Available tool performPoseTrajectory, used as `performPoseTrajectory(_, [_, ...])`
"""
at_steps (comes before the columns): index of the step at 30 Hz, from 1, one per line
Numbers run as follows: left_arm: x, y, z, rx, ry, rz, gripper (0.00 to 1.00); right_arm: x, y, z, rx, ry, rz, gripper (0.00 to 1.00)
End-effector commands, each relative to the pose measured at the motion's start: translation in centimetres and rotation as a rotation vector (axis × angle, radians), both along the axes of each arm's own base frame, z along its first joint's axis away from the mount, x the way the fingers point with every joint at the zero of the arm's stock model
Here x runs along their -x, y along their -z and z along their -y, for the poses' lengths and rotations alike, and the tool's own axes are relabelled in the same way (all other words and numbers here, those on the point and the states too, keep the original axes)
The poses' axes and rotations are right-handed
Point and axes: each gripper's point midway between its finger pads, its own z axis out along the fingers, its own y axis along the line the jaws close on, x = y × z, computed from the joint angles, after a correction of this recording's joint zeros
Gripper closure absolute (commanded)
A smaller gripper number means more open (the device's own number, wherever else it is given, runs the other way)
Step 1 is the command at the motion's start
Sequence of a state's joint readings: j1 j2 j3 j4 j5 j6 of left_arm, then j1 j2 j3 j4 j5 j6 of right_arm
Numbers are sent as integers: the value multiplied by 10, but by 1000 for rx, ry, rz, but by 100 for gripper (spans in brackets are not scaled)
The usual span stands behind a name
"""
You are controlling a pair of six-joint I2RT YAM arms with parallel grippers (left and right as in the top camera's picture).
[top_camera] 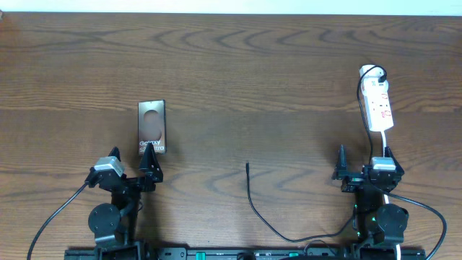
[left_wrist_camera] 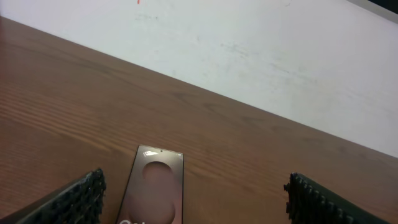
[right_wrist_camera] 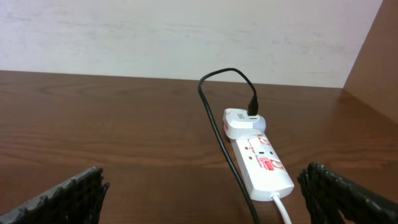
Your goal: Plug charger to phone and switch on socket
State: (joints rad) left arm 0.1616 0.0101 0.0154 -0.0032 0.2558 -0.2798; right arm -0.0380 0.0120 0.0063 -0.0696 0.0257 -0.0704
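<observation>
The phone (top_camera: 151, 128) lies flat on the table at the left, dark with white "Galaxy" lettering and a pale oval patch; it also shows in the left wrist view (left_wrist_camera: 155, 185). My left gripper (top_camera: 133, 165) is open and empty just in front of it. The socket (top_camera: 377, 105) is a white power strip at the right, with a white adapter plugged in at its far end (right_wrist_camera: 244, 122). The charger cable (top_camera: 258, 212) runs across the table; its plug tip (top_camera: 247, 165) lies free near the centre. My right gripper (top_camera: 364, 164) is open and empty in front of the socket (right_wrist_camera: 262, 163).
The black cable (right_wrist_camera: 219, 130) runs from the adapter along the left side of the strip toward me. The strip's white cord (right_wrist_camera: 281, 208) leaves its near end. A pale wall borders the table's far edge.
</observation>
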Motion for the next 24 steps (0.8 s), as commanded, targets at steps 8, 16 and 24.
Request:
performPoseTrajectory(8, [1,15,3,-4,17,-50,9,0,1,1,13,1,-3,1])
performPoseTrajectory(16, [1,15,3,-5,17,-47,9,0,1,-4,13,-21,-5,1])
performPoseTrajectory(24, [1,14,3,-6,18,-46,9,0,1,-5,13,-24,-5,1])
